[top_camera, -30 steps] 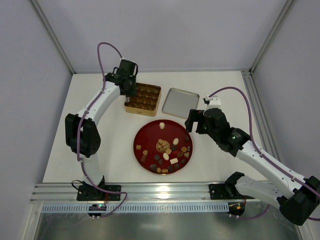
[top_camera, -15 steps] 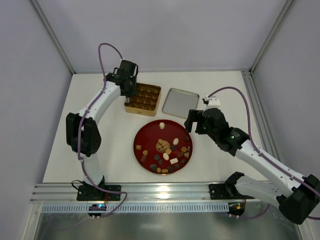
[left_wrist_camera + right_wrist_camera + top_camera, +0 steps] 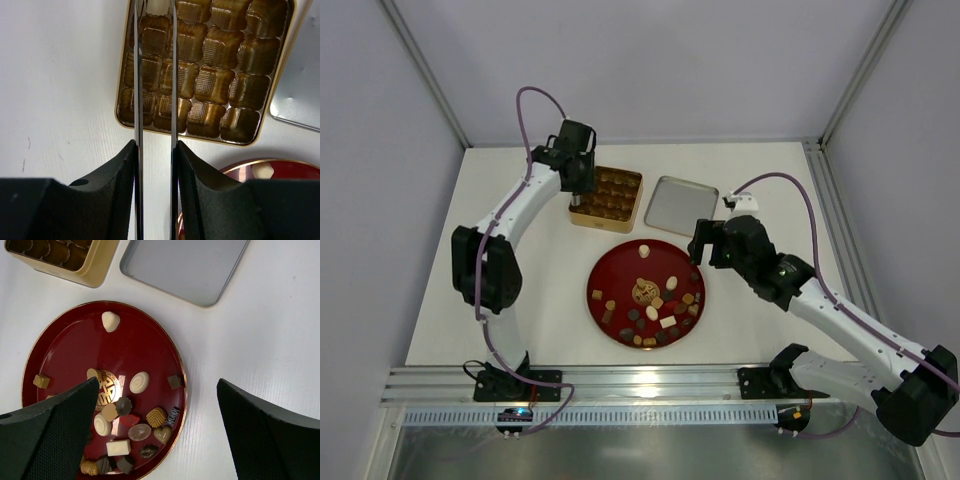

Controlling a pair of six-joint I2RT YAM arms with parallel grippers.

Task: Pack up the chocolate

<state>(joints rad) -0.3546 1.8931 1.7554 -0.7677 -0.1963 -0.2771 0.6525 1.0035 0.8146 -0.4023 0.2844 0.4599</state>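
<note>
While left end effector (image 3: 155,10) overhangs the tin (image 3: 118,102), grip unclear, right end effector (image 3: 157,390) gapes.

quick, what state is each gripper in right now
Left gripper: narrow gap around a cream chocolate; grip unclear.
Right gripper: wide open, empty.

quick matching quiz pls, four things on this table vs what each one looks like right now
Things:
1 gold tin
2 lid
3 red plate
4 right gripper

States:
a fingers spread wide
b lined with brown moulded cups
c holds loose chocolates
d lying grey inside up

Pairs: 1-b, 2-d, 3-c, 4-a
</note>
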